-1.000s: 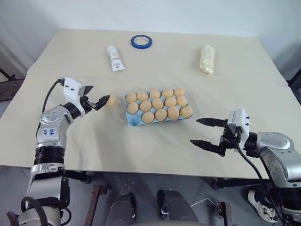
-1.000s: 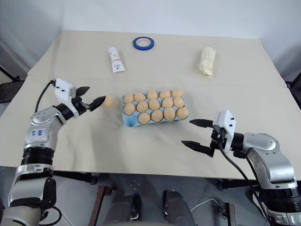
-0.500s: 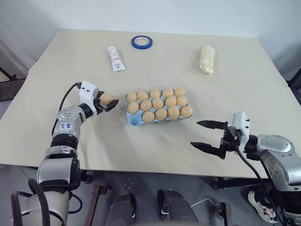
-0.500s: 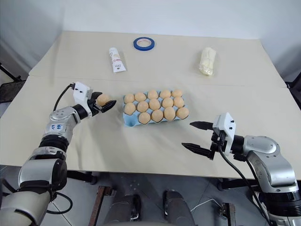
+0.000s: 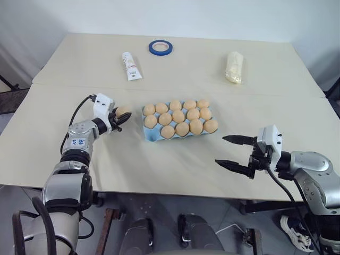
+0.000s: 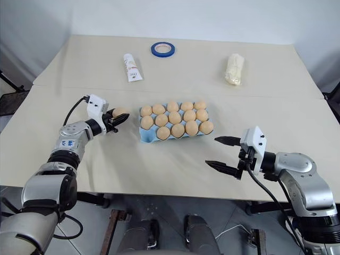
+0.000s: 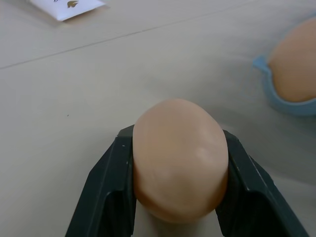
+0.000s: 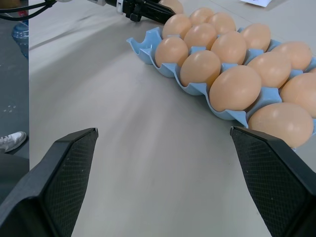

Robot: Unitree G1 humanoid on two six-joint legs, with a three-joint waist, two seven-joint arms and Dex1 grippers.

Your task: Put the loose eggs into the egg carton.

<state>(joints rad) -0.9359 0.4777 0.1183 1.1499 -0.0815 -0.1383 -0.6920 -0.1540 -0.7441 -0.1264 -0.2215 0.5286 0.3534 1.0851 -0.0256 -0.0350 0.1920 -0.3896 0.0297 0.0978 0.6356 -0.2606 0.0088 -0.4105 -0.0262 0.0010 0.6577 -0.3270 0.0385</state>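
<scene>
The left gripper (image 7: 178, 197) is clamped across the sides of a loose egg (image 7: 180, 158) just left of the egg carton (image 5: 151, 134); the right gripper (image 5: 232, 151) hangs spread and empty, well right of it. The egg is judged light, smooth, brittle: grip its middle gently. The egg's underside, and whether it rests on the table (image 5: 175, 170), cannot be made out.

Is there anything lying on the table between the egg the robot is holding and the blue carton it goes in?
Nothing visible. The left gripper is shut on the egg, and only bare table separates it from the egg carton, whose near-left corner cup looks empty.
</scene>
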